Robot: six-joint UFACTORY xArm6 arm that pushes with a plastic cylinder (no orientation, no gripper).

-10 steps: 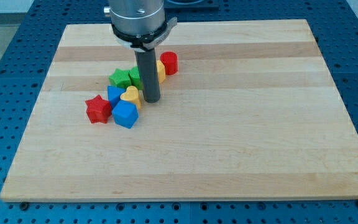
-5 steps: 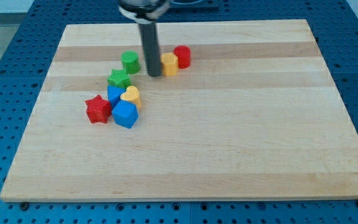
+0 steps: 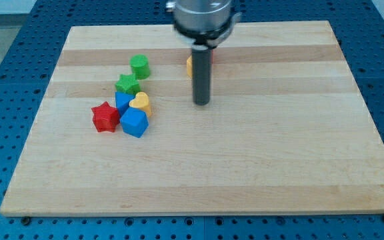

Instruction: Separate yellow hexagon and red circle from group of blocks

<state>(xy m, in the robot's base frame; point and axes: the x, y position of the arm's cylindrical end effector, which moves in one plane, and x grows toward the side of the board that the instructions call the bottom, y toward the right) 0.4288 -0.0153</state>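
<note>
**Yellow and red pair stands clear, half hidden behind the rod**

Yellow shows only as a sliver: the yellow hexagon [image 3: 189, 65] peeks out on the left of the dark rod, toward the far side of the wooden board [image 3: 279, 153], and a thin edge of the red circle [image 3: 211, 59] shows on the rod's right. Whether the two touch cannot be told, since the rod covers their middle. My tip [image 3: 201, 103] rests on bare wood nearer than the pair and apart from them. There are no fingers to open or close; the rod pushes only, and holds nothing.

Well to the left sit the others: a green cylinder [image 3: 139, 66] farthest, a green star [image 3: 127, 84] below it, then a yellow heart [image 3: 140, 103], a blue block [image 3: 122, 101] of unclear shape, a blue cube [image 3: 134, 123] and a red star [image 3: 105, 117] packed close.

Judging by the gap, the split looks largely made. Any further nudge is best given from the pair's left side, pushing rightward, keeping away from the cluster.
</note>
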